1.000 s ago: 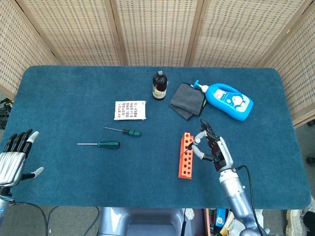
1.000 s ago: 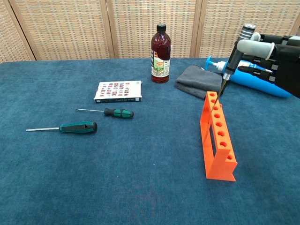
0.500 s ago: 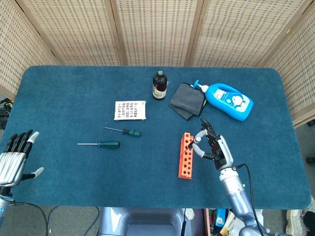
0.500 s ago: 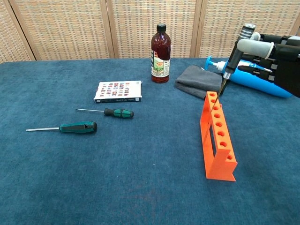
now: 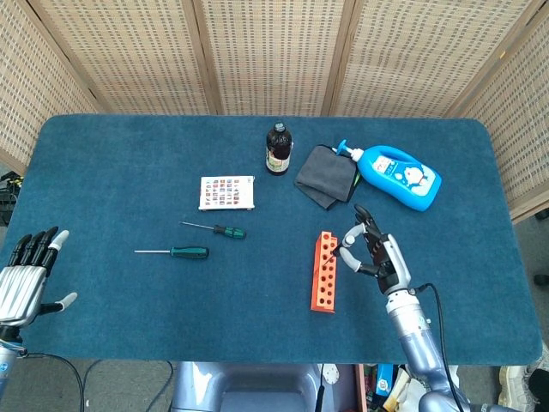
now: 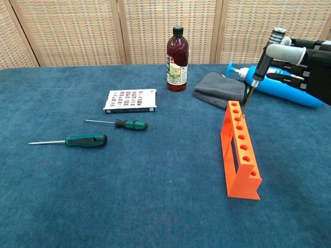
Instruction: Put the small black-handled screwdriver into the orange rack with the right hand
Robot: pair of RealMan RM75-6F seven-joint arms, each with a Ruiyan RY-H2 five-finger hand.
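The right robot hand (image 6: 305,64) pinches the small black-handled screwdriver (image 6: 261,67) by its handle, tilted tip-down over the far holes of the orange rack (image 6: 239,150) for insertion, while the left robot hand (image 5: 26,279) waits spread and empty.

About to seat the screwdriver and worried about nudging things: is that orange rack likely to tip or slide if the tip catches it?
Probably yes. The orange rack is tall and narrow on a thin foot, so a sideways push may tip it. It looks like light plastic, and nothing braces it; the left hand is far off. The carpet-like table may resist sliding.
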